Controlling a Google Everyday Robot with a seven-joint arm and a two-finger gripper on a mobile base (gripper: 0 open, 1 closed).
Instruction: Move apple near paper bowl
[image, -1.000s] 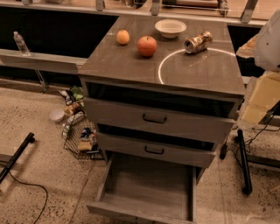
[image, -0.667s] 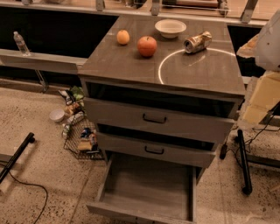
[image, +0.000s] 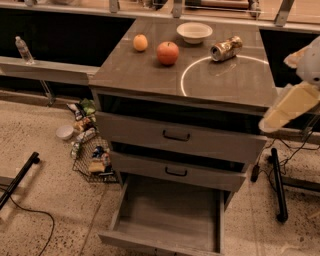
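Note:
The red apple (image: 168, 52) sits on the cabinet top (image: 225, 80), left of centre. The off-white paper bowl (image: 194, 32) stands upright at the back of the top, a short way behind and to the right of the apple, not touching it. My gripper (image: 290, 105) hangs at the right edge of the view, off the cabinet's right side and above the level of its top, far from the apple and the bowl.
A small orange fruit (image: 140, 42) lies left of the apple. A crushed can (image: 226, 48) lies on its side right of the bowl. The bottom drawer (image: 167, 215) is pulled open. A wire basket of snacks (image: 92, 157) and a black stand (image: 277, 182) are on the floor.

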